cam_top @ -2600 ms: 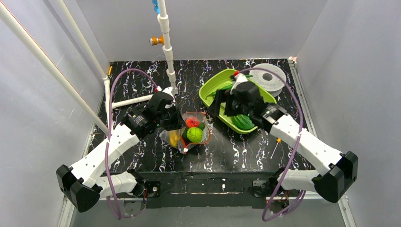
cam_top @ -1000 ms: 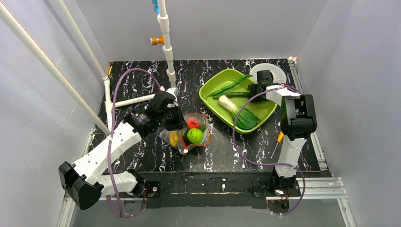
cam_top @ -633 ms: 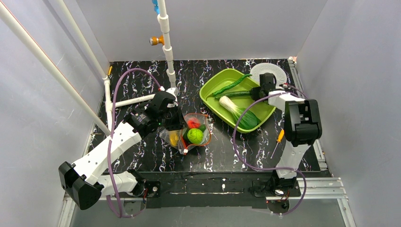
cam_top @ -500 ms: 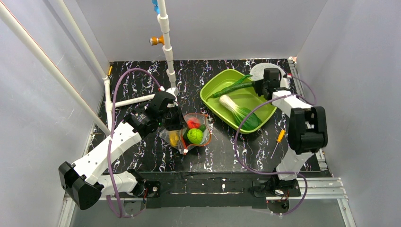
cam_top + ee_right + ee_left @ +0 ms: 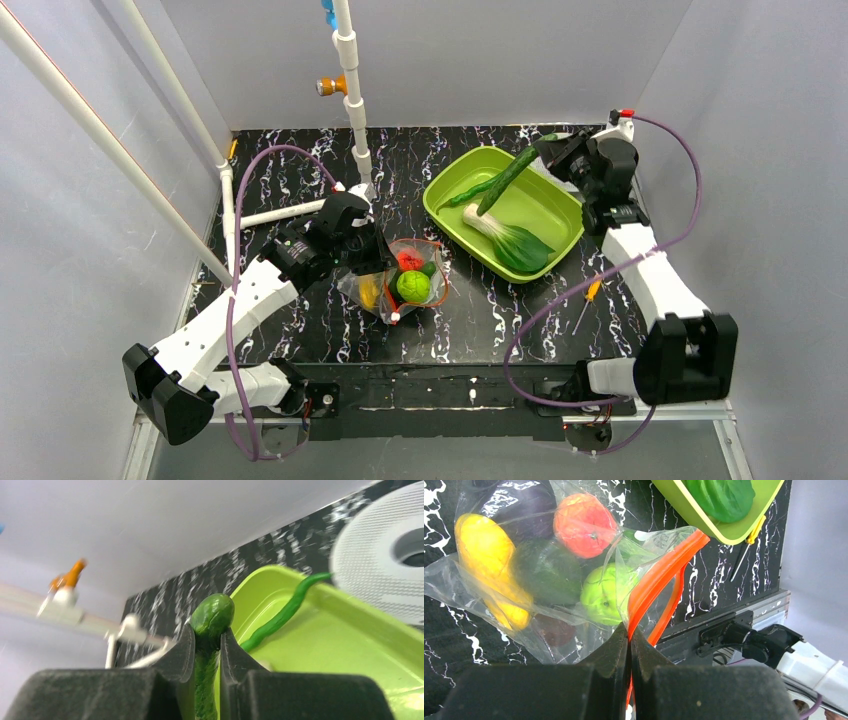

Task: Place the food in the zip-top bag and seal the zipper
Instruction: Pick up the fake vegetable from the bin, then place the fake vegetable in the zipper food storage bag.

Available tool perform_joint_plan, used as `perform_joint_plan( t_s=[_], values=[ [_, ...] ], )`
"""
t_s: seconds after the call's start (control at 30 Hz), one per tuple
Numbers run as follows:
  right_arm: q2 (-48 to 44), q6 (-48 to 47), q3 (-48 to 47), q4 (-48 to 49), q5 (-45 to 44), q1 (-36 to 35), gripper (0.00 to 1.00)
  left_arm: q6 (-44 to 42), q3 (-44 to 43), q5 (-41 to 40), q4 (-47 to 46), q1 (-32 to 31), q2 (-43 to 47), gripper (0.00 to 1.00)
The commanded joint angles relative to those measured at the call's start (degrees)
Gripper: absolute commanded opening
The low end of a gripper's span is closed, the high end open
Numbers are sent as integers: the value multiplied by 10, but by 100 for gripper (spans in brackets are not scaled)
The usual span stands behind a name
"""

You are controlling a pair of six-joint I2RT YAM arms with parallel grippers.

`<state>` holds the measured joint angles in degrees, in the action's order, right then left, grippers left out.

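The clear zip-top bag (image 5: 405, 285) lies open in mid-table with a yellow fruit (image 5: 484, 545), a red-orange fruit (image 5: 584, 525), a round green one (image 5: 601, 595) and a purple eggplant (image 5: 519, 502) inside. My left gripper (image 5: 630, 632) is shut on the red-orange zipper (image 5: 664, 572) at the bag's mouth. My right gripper (image 5: 206, 637) is shut on one end of the cucumber (image 5: 508, 180), which hangs slanted above the lime-green tray (image 5: 432, 200). A long green pepper (image 5: 282, 617) and a bok choy (image 5: 510, 240) lie in the tray.
A white perforated disc (image 5: 385, 575) sits behind the tray at the back right. An orange-handled screwdriver (image 5: 588, 300) lies on the table right of the tray. A white pipe frame (image 5: 350, 100) stands at the back left, close to my left arm.
My right arm has swung to the back right corner, shut on the cucumber and raised it off the tray floor. The left gripper and the bag have not moved.
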<state>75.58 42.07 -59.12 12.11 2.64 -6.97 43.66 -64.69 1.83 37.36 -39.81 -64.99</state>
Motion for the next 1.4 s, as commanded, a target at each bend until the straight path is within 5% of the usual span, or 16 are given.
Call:
perform_joint_plan(
  t_s=[0.0,0.23,0.4,0.73,1.07,1.37],
  values=[
    [-106,-59,46,37,179,-20,1,22,-9,7,-12,5,16,0],
    [-251,-6,124,135,327,-34,1,30,-4,13,-19,7,12,0],
    [-292,31,171,234,343,-81,1,40,-5,14,-28,7,13,0],
    [-194,122,264,500,185,-219,1,86,3,36,-52,7,21,0],
    [-102,145,357,602,19,-266,1,154,44,46,-95,8,33,0],
    [19,172,373,760,24,-283,1,170,45,51,-104,8,33,0]
  ],
)
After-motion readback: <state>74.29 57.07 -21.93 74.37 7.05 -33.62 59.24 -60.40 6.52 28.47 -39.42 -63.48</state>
